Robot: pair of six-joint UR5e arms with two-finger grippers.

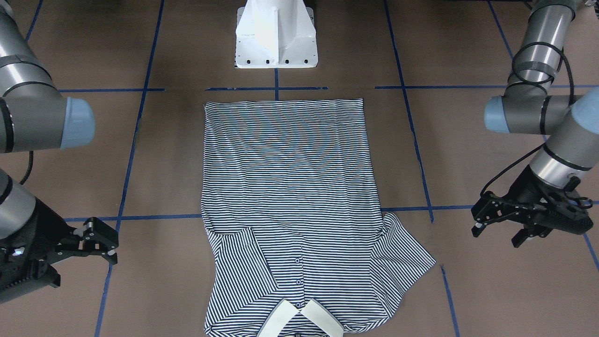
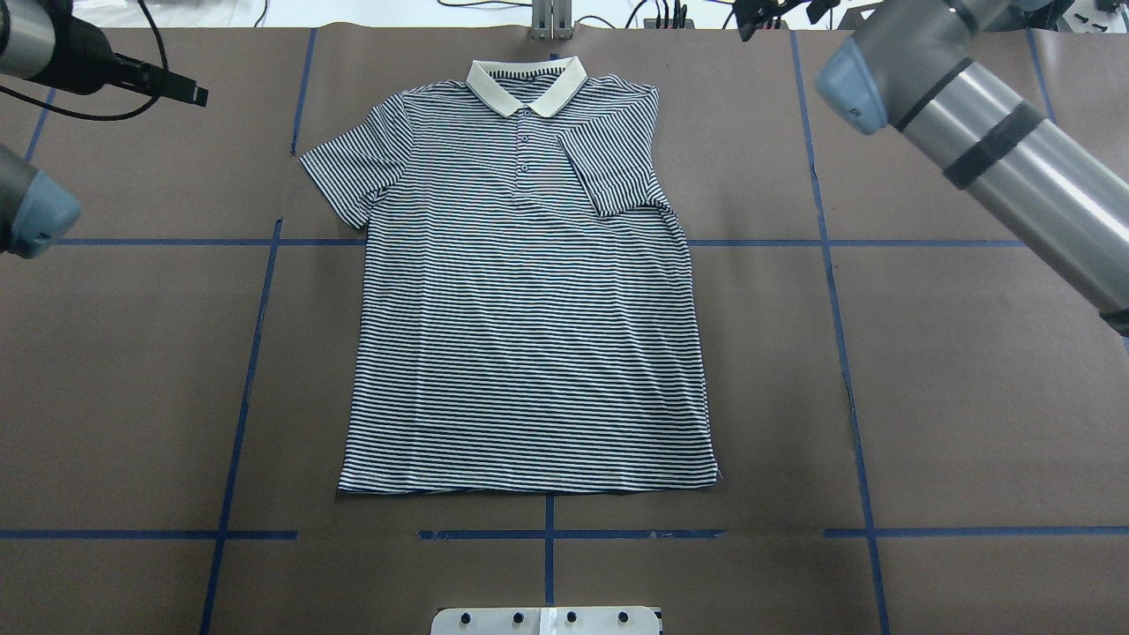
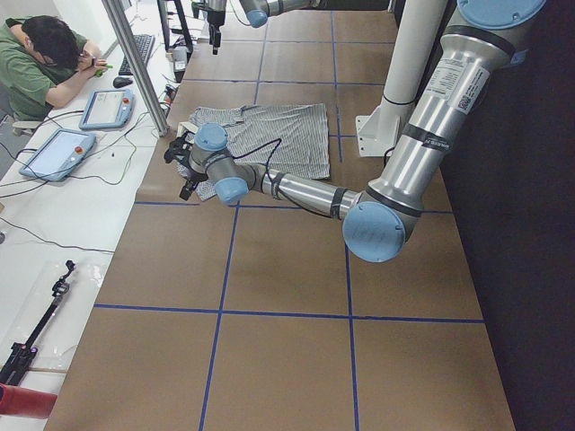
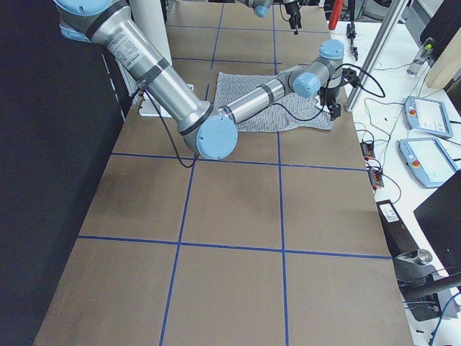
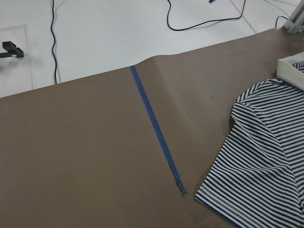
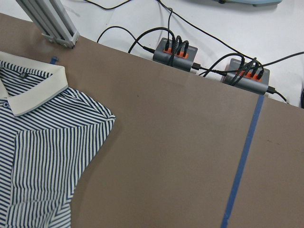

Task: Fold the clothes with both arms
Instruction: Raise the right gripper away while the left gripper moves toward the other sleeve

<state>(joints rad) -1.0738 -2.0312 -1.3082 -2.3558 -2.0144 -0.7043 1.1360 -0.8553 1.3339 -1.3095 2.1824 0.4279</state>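
Observation:
The striped polo shirt (image 2: 529, 309) lies flat and face up on the brown table, its cream collar (image 2: 527, 86) at the far edge and its hem toward the robot base. One sleeve (image 2: 613, 163) is folded in over the chest on the overhead view's right; the other sleeve (image 2: 353, 172) lies spread out. My left gripper (image 1: 496, 235) hovers open beside the spread sleeve (image 1: 405, 262), clear of the cloth. On the other side my right gripper (image 1: 108, 243) is open too, holding nothing. The wrist views show parts of the shirt, the table and cables, no fingers.
The white pedestal base (image 1: 276, 37) stands at the hem end. Blue tape lines (image 2: 256, 353) grid the brown table. Beyond the far edge is a white bench with cable hubs (image 6: 173, 52), an aluminium post (image 6: 47, 21) and tablets (image 3: 58, 153); a person (image 3: 40, 63) sits there.

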